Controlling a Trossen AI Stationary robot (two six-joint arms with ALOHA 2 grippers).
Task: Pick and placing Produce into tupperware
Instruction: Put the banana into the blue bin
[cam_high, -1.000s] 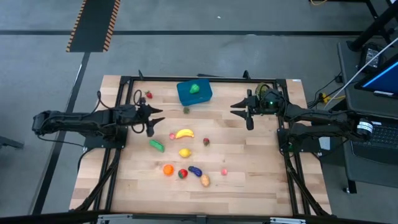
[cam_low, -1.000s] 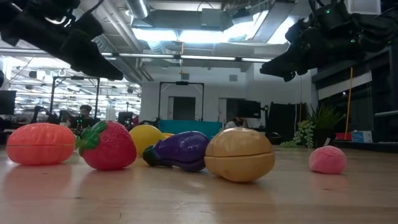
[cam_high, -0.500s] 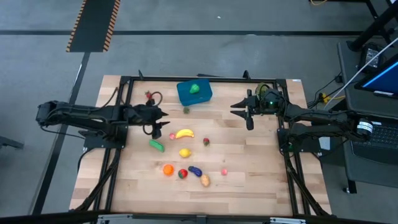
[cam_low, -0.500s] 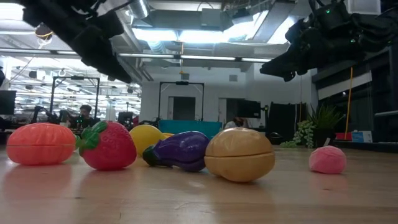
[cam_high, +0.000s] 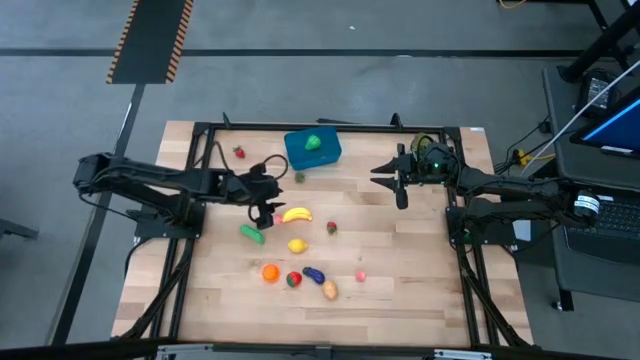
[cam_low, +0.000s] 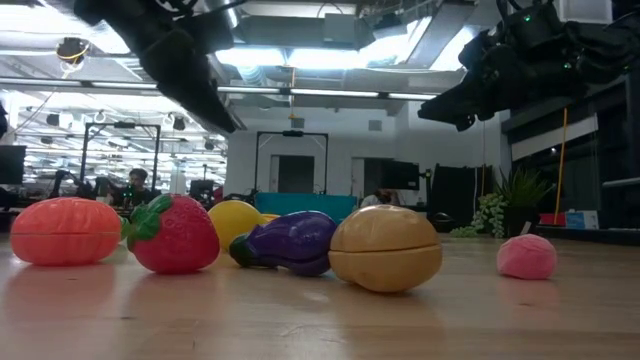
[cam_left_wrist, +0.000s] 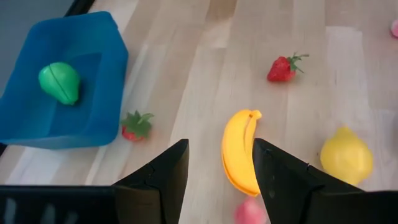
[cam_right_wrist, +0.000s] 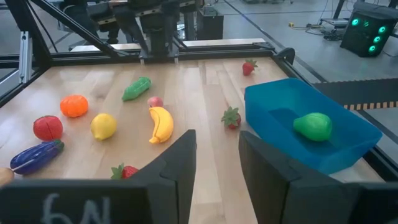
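Note:
The produce lies loose on the wooden table: a yellow banana (cam_high: 296, 214), a lemon (cam_high: 297, 245), a green cucumber (cam_high: 252, 234), an orange (cam_high: 270, 272), an eggplant (cam_high: 315, 275), a potato (cam_high: 329, 290) and strawberries (cam_high: 331, 228). The blue tupperware (cam_high: 300, 155) stands at the far middle with a green piece (cam_left_wrist: 60, 83) inside. My left gripper (cam_high: 268, 206) hovers open just left of the banana (cam_left_wrist: 241, 152), with nothing between its fingers. My right gripper (cam_high: 391, 181) waits open in the air right of the tupperware (cam_right_wrist: 348, 146).
A black frame (cam_high: 330, 126) runs along the table's far edge and sides. One strawberry (cam_high: 299, 177) lies just in front of the tupperware, another (cam_high: 239, 152) at the far left. A small pink piece (cam_high: 360, 276) lies near the potato. Bare wood shows on the table's right half.
My left gripper has reached out toward the table's right edge, coming up beside the banana, and has tipped further downward. Its fingers have kept the same gap. The produce and the tupperware have stayed where they were.

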